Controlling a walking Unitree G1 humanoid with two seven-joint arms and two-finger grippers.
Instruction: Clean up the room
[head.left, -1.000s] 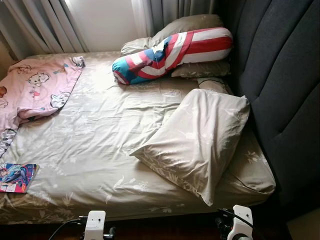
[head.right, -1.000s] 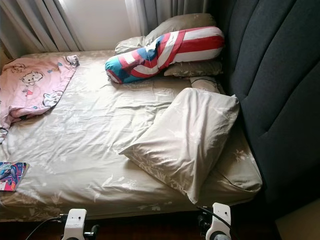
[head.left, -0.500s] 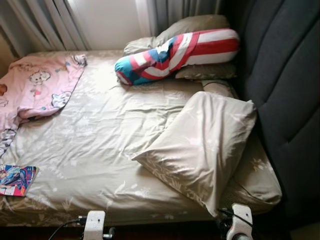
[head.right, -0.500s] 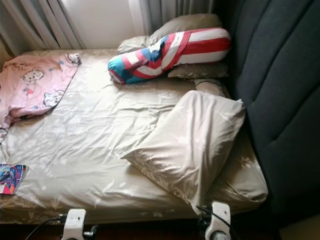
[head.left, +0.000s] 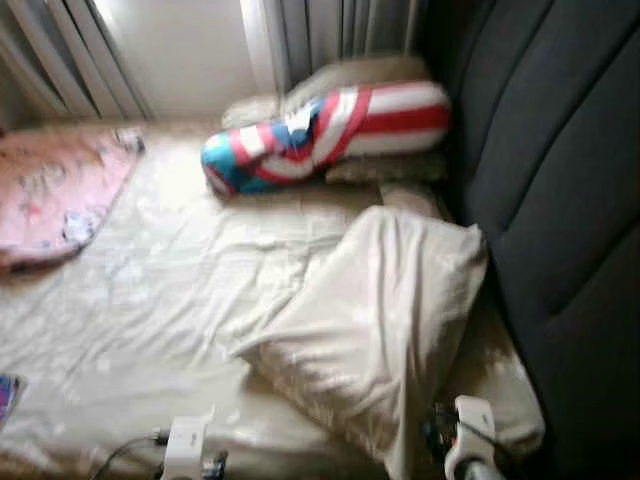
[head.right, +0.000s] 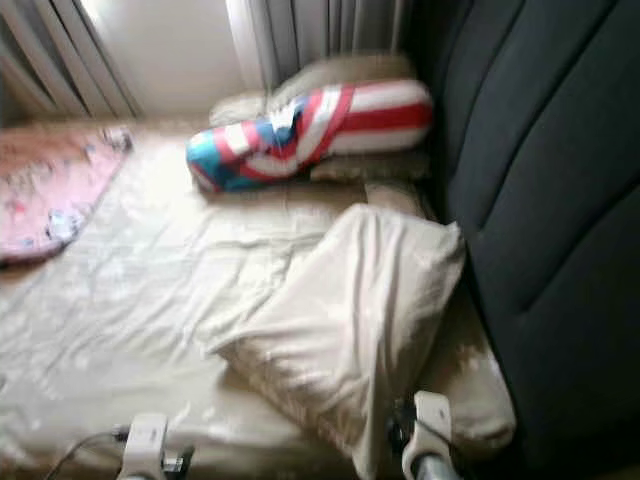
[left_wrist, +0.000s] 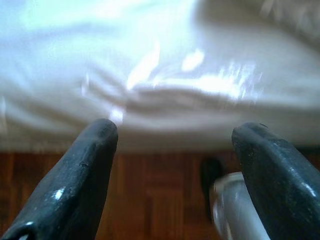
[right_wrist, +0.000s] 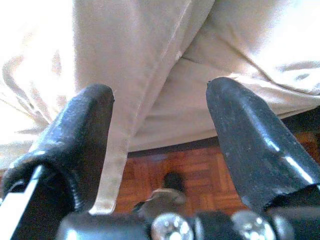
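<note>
Facing the bed (head.left: 150, 300) from its near edge in the blurred left eye view: the loose beige pillow (head.left: 370, 320) is lying askew, leaning toward the dark headboard (head.left: 560, 200), one corner overhanging the mattress edge. Judged step: closing in to straighten it; the approach should be finishing square to that corner before any reach. Right eye view: the striped bolster (head.right: 310, 125) is resting on two stacked pillows by the curtains (head.right: 320, 30); a pink blanket (head.right: 50, 185) is lying crumpled at the far left, well apart. Left wrist view: the left gripper (left_wrist: 175, 150) is hanging with fingers spread, empty, over wooden floor (left_wrist: 150, 200) below the sheet. Right wrist view: the right gripper (right_wrist: 160, 120) is gaping, holding nothing, just under the pillow's hanging corner; the wooden floor is showing below.
</note>
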